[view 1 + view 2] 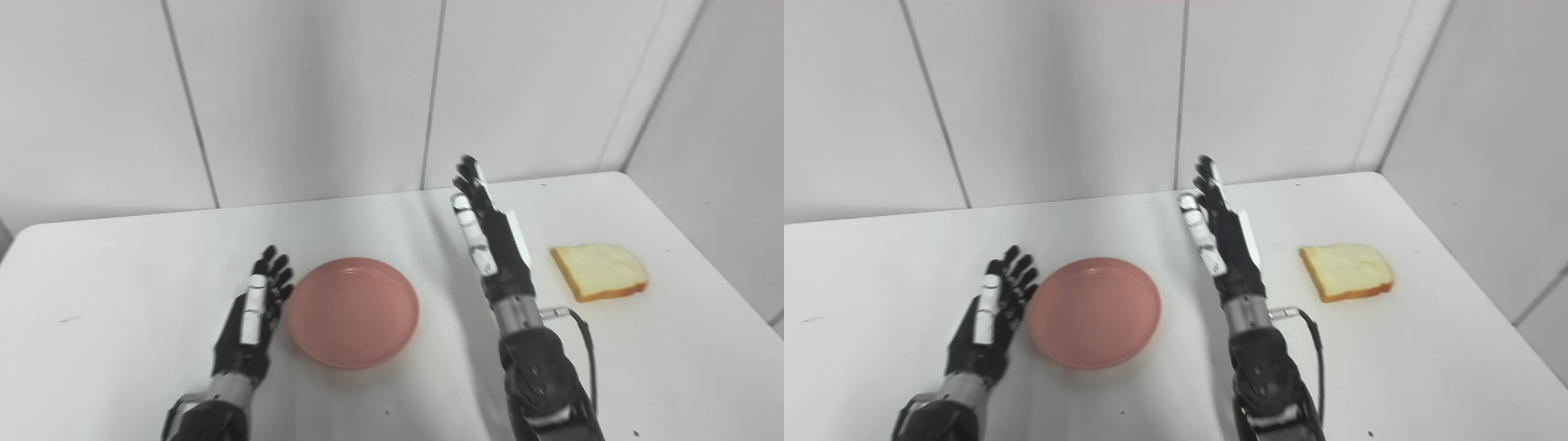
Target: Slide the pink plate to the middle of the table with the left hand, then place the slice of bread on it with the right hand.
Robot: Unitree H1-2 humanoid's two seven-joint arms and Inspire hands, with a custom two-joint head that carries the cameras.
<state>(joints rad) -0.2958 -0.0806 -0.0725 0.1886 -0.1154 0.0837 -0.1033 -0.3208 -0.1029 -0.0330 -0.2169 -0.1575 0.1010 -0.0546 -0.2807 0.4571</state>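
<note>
Two hands are over the table, and neither holds anything. The left hand (254,309) lies low with its fingers stretched out and slightly apart, its inner edge just beside, perhaps touching, the left rim of the pink plate (353,311); contact cannot be told for certain from either view. The right hand (490,236) is raised off the table (122,288), fingers extended and pointing away from the robot, empty, standing between the plate and the slice of bread (599,270). The plate sits flat near the middle of the table, a little toward the left, and it is bare. It looks like a shallow, stiff, light dish with a smooth low rim, so it should slide readily on the white tabletop under a sideways push against that rim; too quick a shove could make it skate on or spin. The bread lies flat on the table to the right, well apart from the plate, crust along its near and left edges. It is likely soft, light and easy to crush or tear, so the sensible hold is a gentle pinch across opposite crust edges, where it is firmest, rather than through the crumb.
</note>
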